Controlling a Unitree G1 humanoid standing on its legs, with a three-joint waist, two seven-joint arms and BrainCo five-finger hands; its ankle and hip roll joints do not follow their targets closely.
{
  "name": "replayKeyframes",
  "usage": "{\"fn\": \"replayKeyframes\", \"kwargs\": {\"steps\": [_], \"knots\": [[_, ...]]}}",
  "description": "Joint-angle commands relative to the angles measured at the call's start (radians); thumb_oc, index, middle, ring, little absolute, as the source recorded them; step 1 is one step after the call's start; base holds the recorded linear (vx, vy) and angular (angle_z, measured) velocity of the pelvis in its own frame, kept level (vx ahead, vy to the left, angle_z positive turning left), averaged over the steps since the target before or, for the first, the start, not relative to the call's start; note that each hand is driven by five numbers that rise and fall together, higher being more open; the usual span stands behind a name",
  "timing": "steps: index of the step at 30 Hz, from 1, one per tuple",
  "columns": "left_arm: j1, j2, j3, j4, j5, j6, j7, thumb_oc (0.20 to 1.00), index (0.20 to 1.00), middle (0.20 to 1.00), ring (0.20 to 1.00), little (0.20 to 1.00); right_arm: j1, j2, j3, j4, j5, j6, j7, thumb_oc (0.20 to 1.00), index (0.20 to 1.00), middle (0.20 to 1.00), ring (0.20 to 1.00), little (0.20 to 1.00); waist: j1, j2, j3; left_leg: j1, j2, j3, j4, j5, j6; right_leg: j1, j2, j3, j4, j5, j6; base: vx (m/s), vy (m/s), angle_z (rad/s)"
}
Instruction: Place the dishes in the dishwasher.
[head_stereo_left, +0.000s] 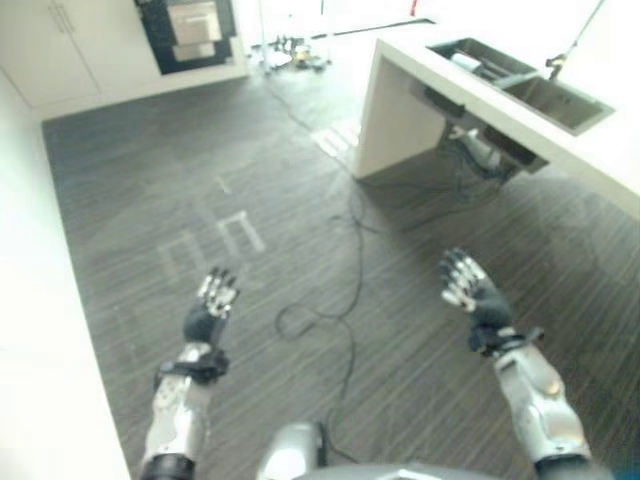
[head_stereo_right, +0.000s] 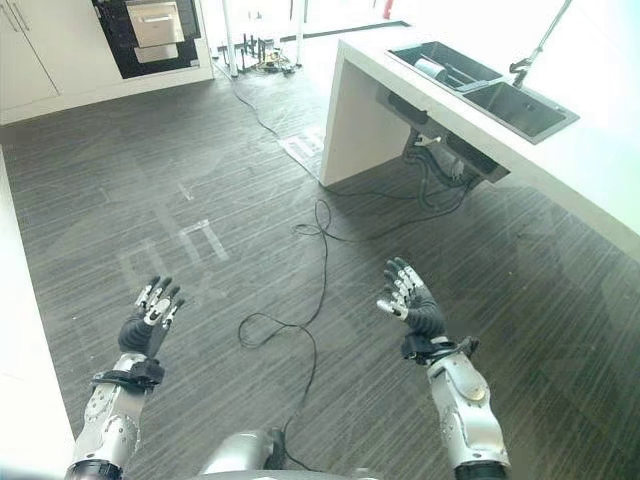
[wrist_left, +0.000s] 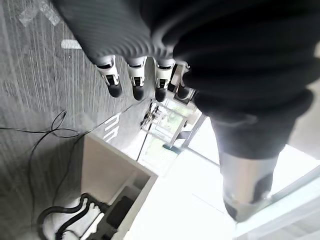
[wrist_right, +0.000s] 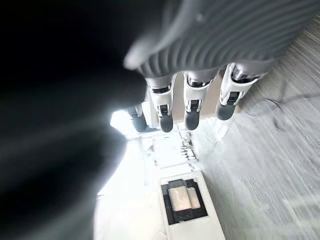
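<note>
Left eye view: I hold my left hand (head_stereo_left: 210, 310) and right hand (head_stereo_left: 470, 285) open, empty, fingers relaxed, well apart from the bench (head_stereo_left: 600, 160); dishes likely fragile, slippery, rim-gripped.

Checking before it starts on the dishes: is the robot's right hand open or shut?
Open. The right hand hangs above the dark floor with straight, relaxed fingers, holding nothing.

Dark grey floor (head_stereo_right: 250, 180) with fine stripes and pale tape marks (head_stereo_right: 205, 240). White counter (head_stereo_right: 600, 170) around a dark grey sink (head_stereo_right: 520, 105). Black-framed appliance (head_stereo_right: 150, 35) with a silver front, possibly the dishwasher. Cream cabinets (head_stereo_left: 60, 50).
</note>
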Motion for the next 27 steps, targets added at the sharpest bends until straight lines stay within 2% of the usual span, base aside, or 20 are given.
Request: {"fn": "replayKeyframes", "kwargs": {"steps": [1, 2, 4, 7, 9, 10, 13, 17, 19, 20, 21, 22, 23, 24, 25, 26, 27], "knots": [[0.038, 0.065, -0.023, -0.120, 0.043, -0.017, -0.031, 1.000, 1.000, 1.000, 1.000, 1.000, 0.038, -0.082, -0.034, -0.018, -0.024, -0.050, -0.034, 1.000, 1.000, 1.000, 1.000, 1.000, -0.013, 0.001, -0.044, -0.023, 0.030, -0.073, -0.065, 0.015, -0.160, 0.166, 0.109, -0.121, -0.493, -0.125, -0.014, 0.31, -0.132, 0.24], [0.031, 0.075, -0.022, -0.122, 0.048, -0.007, -0.044, 1.000, 1.000, 1.000, 1.000, 1.000, 0.053, -0.093, -0.051, -0.024, -0.008, -0.056, -0.034, 1.000, 1.000, 1.000, 1.000, 1.000, -0.031, -0.011, -0.027, -0.001, 0.026, -0.066, -0.065, 0.003, -0.166, 0.160, 0.107, -0.159, -0.626, -0.111, -0.017, 0.29, -0.197, 0.38], [0.032, 0.090, -0.027, -0.132, 0.053, 0.005, -0.049, 1.000, 1.000, 1.000, 1.000, 1.000, 0.078, -0.104, -0.074, -0.027, 0.023, -0.074, -0.024, 1.000, 1.000, 1.000, 1.000, 1.000, -0.067, -0.033, 0.002, 0.044, 0.022, -0.056, -0.065, -0.030, -0.176, 0.127, 0.079, -0.175, -0.785, -0.061, -0.005, 0.30, -0.262, 0.90], [0.045, 0.092, -0.045, -0.132, 0.047, -0.010, -0.040, 1.000, 1.000, 1.000, 1.000, 1.000, 0.098, -0.100, -0.093, -0.023, 0.020, -0.100, -0.012, 1.000, 1.000, 1.000, 1.000, 1.000, -0.113, -0.065, 0.022, 0.112, -0.009, -0.063, -0.065, -0.094, -0.175, -0.029, -0.011, -0.102, -0.785, -0.039, 0.023, 0.38, -0.299, 0.45], [0.062, 0.087, -0.046, -0.148, 0.051, -0.014, -0.039, 1.000, 1.000, 1.000, 1.000, 1.000, 0.098, -0.098, -0.092, -0.033, 0.010, -0.098, -0.017, 1.000, 1.000, 1.000, 1.000, 1.000, -0.115, -0.071, 0.018, 0.139, -0.014, -0.051, -0.065, -0.121, -0.173, -0.038, -0.037, -0.109, -0.785, -0.035, 0.027, 0.34, -0.248, 0.29], [0.073, 0.080, -0.047, -0.154, 0.060, -0.027, -0.040, 1.000, 1.000, 1.000, 1.000, 1.000, 0.092, -0.095, -0.089, -0.034, 0.012, -0.098, -0.022, 1.000, 1.000, 1.000, 1.000, 1.000, -0.114, -0.082, 0.010, 0.164, -0.020, -0.041, -0.065, -0.141, -0.178, -0.060, -0.070, -0.115, -0.785, -0.044, 0.037, 0.39, -0.333, 0.06], [0.091, 0.075, -0.039, -0.177, 0.047, -0.020, -0.033, 1.000, 1.000, 1.000, 1.000, 1.000, 0.081, -0.099, -0.081, -0.052, 0.003, -0.091, -0.037, 1.000, 1.000, 1.000, 1.000, 1.000, -0.110, -0.087, -0.019, 0.195, -0.017, -0.035, -0.065, -0.156, -0.190, -0.028, -0.065, -0.098, -0.785, -0.050, 0.038, 0.34, -0.307, 0.11], [0.109, 0.069, -0.031, -0.219, 0.014, 0.000, -0.047, 1.000, 1.000, 1.000, 1.000, 1.000, 0.063, -0.123, -0.082, -0.091, -0.013, -0.097, -0.050, 1.000, 1.000, 1.000, 1.000, 1.000, -0.124, -0.071, -0.059, 0.250, 0.035, -0.012, -0.065, -0.160, -0.231, 0.011, -0.030, -0.109, -0.785, -0.094, 0.008, 0.30, -0.287, -0.13], [0.112, 0.056, -0.031, -0.231, -0.016, -0.008, -0.060, 1.000, 1.000, 1.000, 1.000, 1.000, 0.061, -0.133, -0.085, -0.101, -0.019, -0.123, -0.021, 1.000, 1.000, 1.000, 1.000, 1.000, -0.129, -0.065, -0.065, 0.258, 0.058, -0.002, -0.065, -0.128, -0.247, 0.024, -0.011, -0.114, -0.785, -0.113, -0.010, 0.18, -0.205, 0.15], [0.114, 0.052, -0.031, -0.248, -0.019, -0.026, -0.066, 1.000, 1.000, 1.000, 1.000, 1.000, 0.064, -0.144, -0.088, -0.121, 0.004, -0.135, 0.030, 1.000, 1.000, 1.000, 1.000, 1.000, -0.129, -0.061, -0.068, 0.260, 0.070, -0.008, -0.065, -0.080, -0.260, 0.033, 0.006, -0.111, -0.785, -0.129, -0.025, 0.19, -0.240, 0.19], [0.118, 0.049, -0.032, -0.260, 0.012, -0.088, -0.049, 1.000, 1.000, 1.000, 1.000, 1.000, 0.070, -0.156, -0.090, -0.136, -0.001, -0.155, 0.058, 1.000, 1.000, 1.000, 1.000, 1.000, -0.126, -0.061, -0.071, 0.264, 0.077, -0.014, -0.065, -0.019, -0.275, 0.046, 0.022, -0.106, -0.785, -0.148, -0.041, 0.20, -0.257, -0.18], [0.118, 0.050, -0.031, -0.263, 0.038, -0.117, -0.039, 1.000, 1.000, 1.000, 1.000, 1.000, 0.071, -0.163, -0.091, -0.143, -0.001, -0.159, 0.067, 1.000, 1.000, 1.000, 1.000, 1.000, -0.123, -0.064, -0.072, 0.270, 0.078, -0.018, -0.065, 0.013, -0.284, 0.054, 0.028, -0.102, -0.785, -0.157, -0.049, 0.24, -0.289, -0.34], [0.120, 0.057, -0.026, -0.279, 0.055, -0.148, -0.026, 1.000, 1.000, 1.000, 1.000, 1.000, 0.075, -0.185, -0.105, -0.158, 0.008, -0.161, 0.083, 1.000, 1.000, 1.000, 1.000, 1.000, -0.117, -0.072, -0.074, 0.278, 0.078, -0.031, -0.065, 0.104, -0.303, 0.074, 0.043, -0.083, -0.785, -0.180, -0.068, 0.19, -0.232, -0.49], [0.121, 0.058, -0.023, -0.287, 0.052, -0.153, -0.025, 1.000, 1.000, 1.000, 1.000, 1.000, 0.077, -0.194, -0.112, -0.159, 0.007, -0.164, 0.080, 1.000, 1.000, 1.000, 1.000, 1.000, -0.113, -0.079, -0.072, 0.272, 0.073, -0.039, -0.034, 0.129, -0.307, 0.083, 0.048, -0.071, -0.785, -0.188, -0.076, 0.20, -0.257, -0.53], [0.123, 0.056, -0.015, -0.295, 0.054, -0.164, -0.029, 1.000, 1.000, 1.000, 1.000, 1.000, 0.076, -0.207, -0.121, -0.161, 0.006, -0.174, 0.079, 1.000, 1.000, 1.000, 1.000, 1.000, -0.108, -0.088, -0.068, 0.230, 0.063, -0.058, 0.070, 0.145, -0.310, 0.098, 0.059, -0.054, -0.785, -0.203, -0.092, 0.14, -0.188, -0.65], [0.127, 0.053, -0.013, -0.301, 0.062, -0.172, -0.030, 1.000, 1.000, 1.000, 1.000, 1.000, 0.076, -0.213, -0.126, -0.164, 0.013, -0.178, 0.080, 1.000, 1.000, 1.000, 1.000, 1.000, -0.105, -0.091, -0.064, 0.191, 0.053, -0.072, 0.148, 0.150, -0.308, 0.109, 0.066, -0.045, -0.785, -0.210, -0.102, 0.13, -0.155, -0.58], [0.129, 0.052, -0.012, -0.304, 0.067, -0.177, -0.031, 1.000, 1.000, 1.000, 1.000, 1.000, 0.075, -0.216, -0.129, -0.166, 0.019, -0.184, 0.079, 1.000, 1.000, 1.000, 1.000, 1.000, -0.103, -0.093, -0.062, 0.174, 0.048, -0.077, 0.174, 0.155, -0.306, 0.115, 0.068, -0.041, -0.785, -0.213, -0.106, 0.14, -0.123, -0.52]]}}
